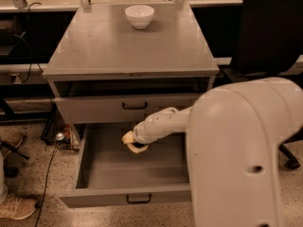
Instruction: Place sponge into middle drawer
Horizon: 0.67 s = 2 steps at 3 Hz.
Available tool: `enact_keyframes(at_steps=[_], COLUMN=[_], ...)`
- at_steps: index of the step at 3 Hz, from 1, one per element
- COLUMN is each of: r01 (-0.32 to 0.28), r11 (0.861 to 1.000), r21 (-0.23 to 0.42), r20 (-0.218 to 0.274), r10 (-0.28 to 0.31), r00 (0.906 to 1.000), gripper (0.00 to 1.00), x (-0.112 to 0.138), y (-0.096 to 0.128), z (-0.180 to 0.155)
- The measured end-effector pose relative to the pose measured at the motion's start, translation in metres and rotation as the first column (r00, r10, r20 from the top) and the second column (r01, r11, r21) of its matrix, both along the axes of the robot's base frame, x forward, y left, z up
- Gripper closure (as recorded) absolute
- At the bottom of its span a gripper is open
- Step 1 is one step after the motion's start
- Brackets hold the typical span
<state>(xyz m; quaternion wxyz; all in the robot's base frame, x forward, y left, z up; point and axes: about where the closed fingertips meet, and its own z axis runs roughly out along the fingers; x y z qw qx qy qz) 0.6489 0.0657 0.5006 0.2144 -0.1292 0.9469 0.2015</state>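
The middle drawer (123,197) is pulled wide open at the bottom of the grey cabinet. My white arm reaches down into it from the right. My gripper (134,143) is at the back middle of the drawer, just above its floor, shut on the sponge (129,138), whose yellow foam shows at the gripper's tip. The upper handled drawer (99,109) above it is shut.
A white bowl (139,16) stands at the back of the cabinet top (128,46). A black office chair (272,32) is to the right. A person's shoes (16,207) and cables lie on the floor at the left.
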Motion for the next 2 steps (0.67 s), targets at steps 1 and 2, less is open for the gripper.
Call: enact_keyframes(at_steps=[1, 2], r01=[0.037, 0.069], r11=[0.998, 0.993], r21=[0.044, 0.098], r20=[-0.009, -0.021], r10=[-0.037, -0.067], r00=[0.9993, 0.9975], gripper=[1.00, 1.00], x=[0.010, 0.009], y=[0.020, 0.032], z=[-0.034, -0.057])
